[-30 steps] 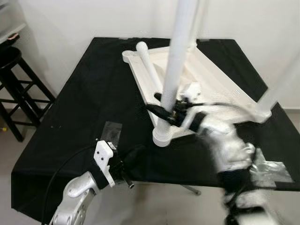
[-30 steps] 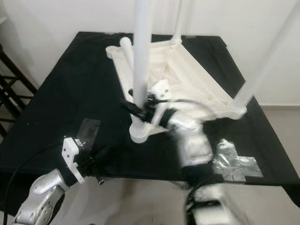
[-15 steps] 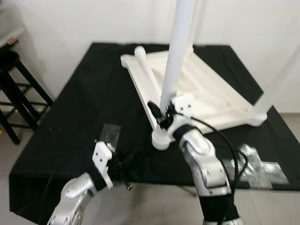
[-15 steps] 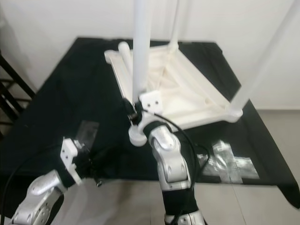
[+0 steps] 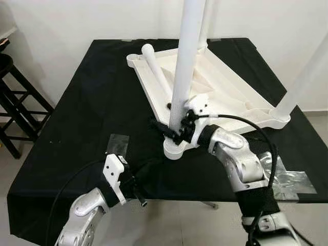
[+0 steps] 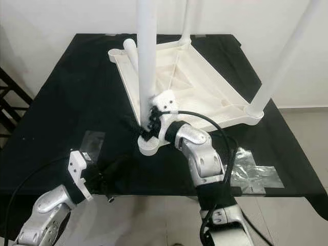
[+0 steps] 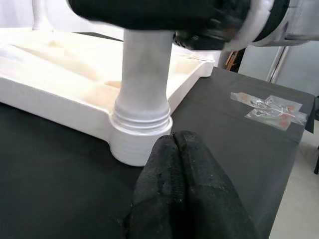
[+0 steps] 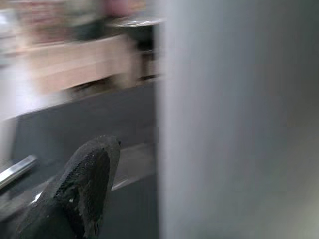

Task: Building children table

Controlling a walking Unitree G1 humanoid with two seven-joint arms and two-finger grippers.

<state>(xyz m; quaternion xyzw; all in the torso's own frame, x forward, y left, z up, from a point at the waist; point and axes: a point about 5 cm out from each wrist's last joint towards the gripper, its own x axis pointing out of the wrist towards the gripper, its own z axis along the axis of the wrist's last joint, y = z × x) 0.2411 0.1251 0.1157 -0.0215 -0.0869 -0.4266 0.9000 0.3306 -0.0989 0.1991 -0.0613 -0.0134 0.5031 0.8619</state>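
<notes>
The right gripper (image 5: pixel 171 129) was open around the near table leg (image 5: pixel 185 66) just above its threaded foot, one black finger (image 8: pixel 82 186) showing beside the white shaft in the right wrist view; the leg's long axis ran straight up from its corner socket (image 5: pixel 177 149), so any turning would, by my judgement, go round that vertical line; the socket was the near corner of the upturned white tabletop (image 5: pixel 225 92), which lay underside-up on the black cloth (image 5: pixel 87 113); the right arm reached in from the near edge of the cloth, forearm bent and wrist level with the leg's base; beyond the socket, a loose leg (image 5: pixel 156 69) lay flat along the tabletop's frame, while two further legs stood upright at other corners; the left gripper (image 7: pixel 182 174) had its fingers pressed together, empty, low at the cloth's near edge and pointed toward the same socket, near but apart; the right arm was plainly the nearer one.
</notes>
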